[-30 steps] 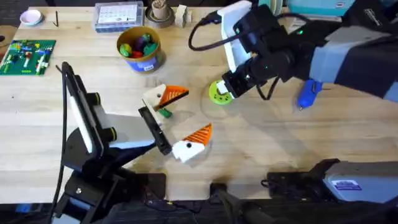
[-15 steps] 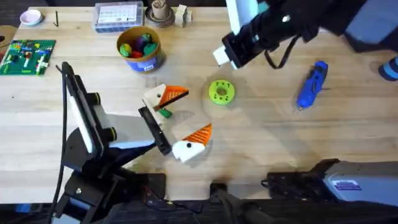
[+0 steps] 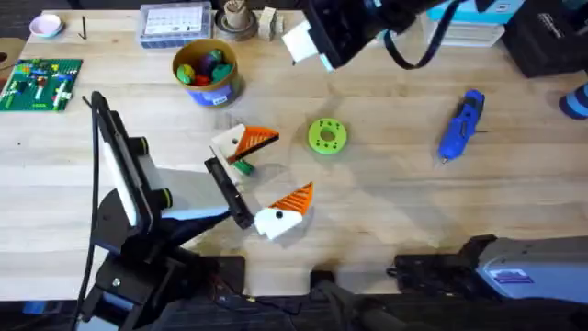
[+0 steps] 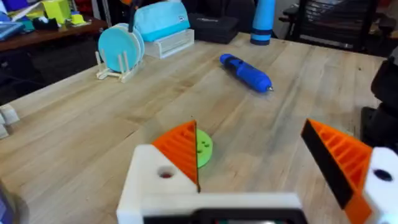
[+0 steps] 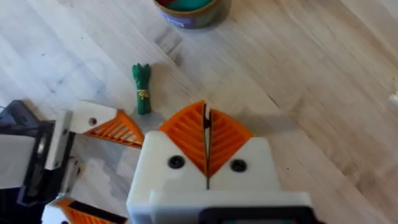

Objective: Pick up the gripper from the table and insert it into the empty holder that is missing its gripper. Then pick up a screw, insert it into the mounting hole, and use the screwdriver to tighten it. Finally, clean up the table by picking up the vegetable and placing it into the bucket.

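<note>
Two claws report: my right claw [image 5: 207, 152] is pressed together, holding a small dark screw, high above the vegetable [image 5: 142, 88]; my left claw [image 4: 267, 162] gapes apart, screwdriver [image 4: 247, 72] lying beyond it on the counter [image 3: 386, 211].

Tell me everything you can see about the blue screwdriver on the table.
The screwdriver is a blue, pen-shaped tool that looks like plastic, with a thin metal tip at one end. It lies flat on the wooden table, on the right side, its tip pointing toward the near edge. Nothing touches it except the table; the green disc lies apart from it, to its left.
</note>
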`<state>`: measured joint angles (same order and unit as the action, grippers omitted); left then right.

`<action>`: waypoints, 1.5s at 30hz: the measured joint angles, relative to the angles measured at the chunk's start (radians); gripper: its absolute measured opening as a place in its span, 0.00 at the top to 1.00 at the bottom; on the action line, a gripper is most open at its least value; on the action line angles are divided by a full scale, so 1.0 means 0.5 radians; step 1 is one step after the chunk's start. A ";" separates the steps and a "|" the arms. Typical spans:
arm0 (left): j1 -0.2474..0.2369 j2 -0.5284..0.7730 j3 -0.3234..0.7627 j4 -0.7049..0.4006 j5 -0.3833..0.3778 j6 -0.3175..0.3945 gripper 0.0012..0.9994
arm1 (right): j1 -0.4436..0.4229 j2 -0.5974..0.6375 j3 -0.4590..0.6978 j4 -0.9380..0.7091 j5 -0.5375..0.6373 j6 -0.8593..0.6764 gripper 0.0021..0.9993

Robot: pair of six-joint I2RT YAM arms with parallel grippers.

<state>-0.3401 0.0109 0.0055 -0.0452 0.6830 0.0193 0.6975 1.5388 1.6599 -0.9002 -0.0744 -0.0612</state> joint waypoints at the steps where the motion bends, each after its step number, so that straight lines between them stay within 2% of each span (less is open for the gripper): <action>1: 0.000 0.000 0.000 -0.001 0.000 0.000 0.01 | 0.030 0.026 0.046 -0.023 0.000 0.000 1.00; 7: 0.000 0.000 0.000 0.000 0.000 0.000 0.01 | 0.204 0.253 0.348 -0.295 0.000 -0.007 1.00; 11: 0.001 0.000 0.000 0.000 0.000 0.000 0.01 | 0.314 0.371 0.454 -0.338 0.000 -0.025 1.00; 23: 0.000 0.000 0.000 0.000 0.000 0.000 0.01 | 0.550 0.400 0.471 -0.296 0.000 -0.165 1.00; 45: 0.000 0.000 0.000 0.000 0.000 0.000 0.01 | 0.642 0.476 0.472 -0.412 -0.001 -0.184 1.00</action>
<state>-0.3401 0.0111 0.0055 -0.0452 0.6830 0.0193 1.0184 1.7770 1.8957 -1.1063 -0.0750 -0.1533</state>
